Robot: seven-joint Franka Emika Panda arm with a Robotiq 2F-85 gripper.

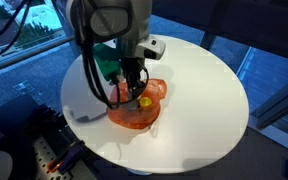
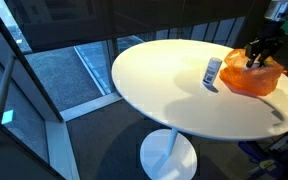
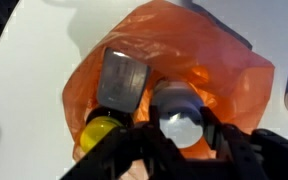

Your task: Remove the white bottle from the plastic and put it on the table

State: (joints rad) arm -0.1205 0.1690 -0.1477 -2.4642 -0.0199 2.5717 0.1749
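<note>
An orange plastic bag point(image 1: 136, 108) lies open on the round white table point(image 1: 199, 85); it also shows in an exterior view point(image 2: 256, 80) and in the wrist view point(image 3: 219, 55). In the wrist view a white bottle point(image 3: 177, 112) lies in the bag, seen end-on. My gripper point(image 3: 179, 135) is down in the bag with a finger touching each side of the bottle, shut on it. In both exterior views the gripper point(image 1: 134, 88) point(image 2: 256, 58) is low over the bag and hides the bottle.
A grey metallic object point(image 3: 120, 80) and a round yellow object point(image 3: 102, 131) point(image 1: 144, 100) lie in the bag beside the bottle. A second bottle with a blue label point(image 2: 213, 72) stands on the table next to the bag. The table edge is near the bag.
</note>
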